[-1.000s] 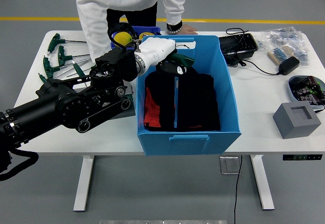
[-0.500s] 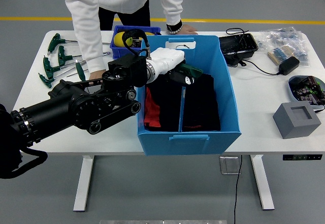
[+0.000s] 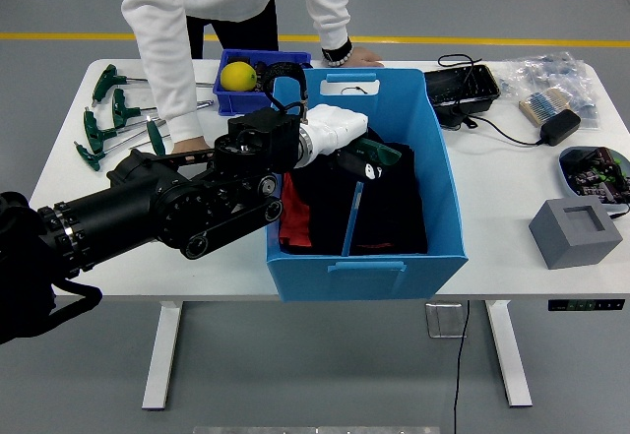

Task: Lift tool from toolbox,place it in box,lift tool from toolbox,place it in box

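My left hand (image 3: pixel 366 156), white at the end of a black arm, reaches in from the left over the big blue box (image 3: pixel 394 267). Its fingers are shut on a green-handled tool (image 3: pixel 382 151), held just above the dark cloth in the box's back half. Several more green T-handle tools (image 3: pixel 116 119) lie on the table at the far left. The held tool's shaft leans to one side. The right arm is out of sight.
A person in white stands at the far side, one hand (image 3: pixel 189 145) on the table by my arm, the other (image 3: pixel 359 57) behind the box. A small blue bin (image 3: pixel 285 60) holds a yellow ball. A grey block (image 3: pixel 576 232), cables and a charger lie at the right.
My left hand has moved right and deeper over the box with the tool. The tool's shaft has tipped from upright to slanted. The person has shifted left.
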